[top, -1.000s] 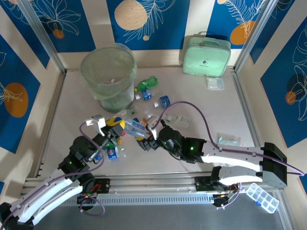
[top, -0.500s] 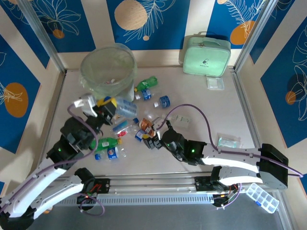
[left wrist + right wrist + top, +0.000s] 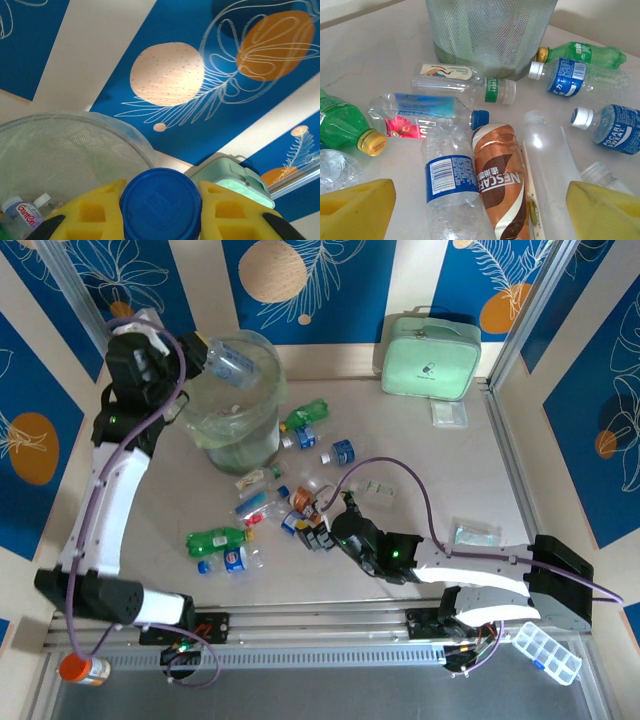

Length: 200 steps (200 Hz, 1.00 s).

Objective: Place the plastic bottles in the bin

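A clear bottle (image 3: 235, 365) hangs tipped over the mouth of the bin (image 3: 245, 445), the left claw (image 3: 203, 350) clamped shut on it near its blue cap (image 3: 161, 205), so a release should drop it inside. The right claw (image 3: 314, 532) gapes wide, empty, low over the worktop (image 3: 470, 460), a brown bottle (image 3: 500, 185) lying beyond its fingers. Bottles crowd the bin wall; open room lies right.

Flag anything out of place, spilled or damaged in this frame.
An orange pill bottle lies on its side beside the left arm's base, past the table's near edge, apart from everything else. The plastic bottles strewn beside the bin, some crushed, are just the task's clutter. No spill shows.
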Each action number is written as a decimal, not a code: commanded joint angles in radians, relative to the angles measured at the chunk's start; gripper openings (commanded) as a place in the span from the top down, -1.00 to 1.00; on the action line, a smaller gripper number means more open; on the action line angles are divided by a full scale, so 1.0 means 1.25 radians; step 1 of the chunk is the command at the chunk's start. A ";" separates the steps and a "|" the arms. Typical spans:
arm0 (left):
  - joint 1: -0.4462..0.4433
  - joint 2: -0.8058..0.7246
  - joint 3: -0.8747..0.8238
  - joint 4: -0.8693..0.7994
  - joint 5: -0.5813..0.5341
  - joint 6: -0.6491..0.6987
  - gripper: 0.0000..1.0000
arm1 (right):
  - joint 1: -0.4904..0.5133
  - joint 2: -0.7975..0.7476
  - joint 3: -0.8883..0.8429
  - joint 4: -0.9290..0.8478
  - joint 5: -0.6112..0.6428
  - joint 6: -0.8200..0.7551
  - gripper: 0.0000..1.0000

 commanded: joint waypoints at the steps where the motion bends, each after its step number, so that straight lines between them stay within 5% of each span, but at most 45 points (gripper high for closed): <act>1: 0.035 0.080 0.106 -0.099 0.115 -0.024 1.00 | 0.006 0.018 0.039 0.008 0.055 0.002 -0.78; 68: 0.043 0.259 0.175 -0.248 0.054 0.096 1.00 | 0.012 0.026 0.053 -0.005 0.077 0.016 -0.79; 189: 0.060 0.502 0.256 -0.358 0.064 0.083 1.00 | 0.027 0.087 0.093 -0.026 0.098 -0.006 -0.79; 200: 0.062 0.513 0.256 -0.343 0.079 0.078 0.82 | 0.029 0.089 0.094 -0.027 0.097 -0.007 -0.80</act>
